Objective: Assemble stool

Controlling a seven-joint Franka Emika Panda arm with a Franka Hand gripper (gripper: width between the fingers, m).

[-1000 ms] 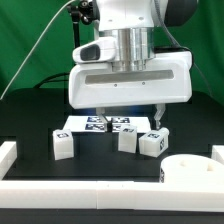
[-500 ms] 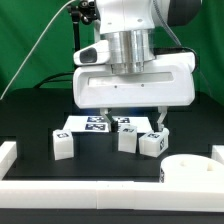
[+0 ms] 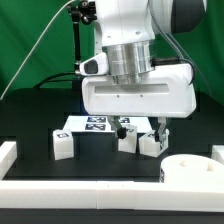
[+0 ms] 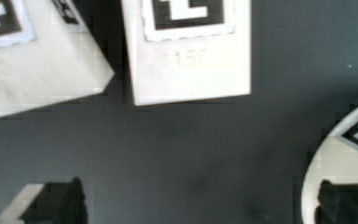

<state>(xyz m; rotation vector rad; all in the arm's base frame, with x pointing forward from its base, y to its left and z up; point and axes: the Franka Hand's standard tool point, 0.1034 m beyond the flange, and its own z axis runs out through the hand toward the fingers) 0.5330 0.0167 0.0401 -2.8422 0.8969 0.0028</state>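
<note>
This is a robotics lab, laid out as a test rig and not as a home or a shop. A white robot arm (image 3: 135,45) hangs over a black table (image 3: 30,115) that is fenced by white rails (image 3: 80,195). A green cloth backdrop (image 3: 20,30) closes off the rear, and a cable (image 3: 38,50) runs across it. Black-and-white square tags (image 4: 194,15) are printed on the marker board (image 3: 90,124) and on the white blocks (image 3: 62,144).

The gripper (image 3: 139,128) has two slim dark fingers (image 3: 160,127) under a broad, white, round-cornered hand housing (image 3: 138,95). Above the housing sits a ribbed silver-grey wrist collar (image 3: 128,58), then glossy white arm shells (image 3: 125,15) with a dark grey joint (image 3: 188,12). A black cable (image 3: 78,35) runs alongside.
</note>
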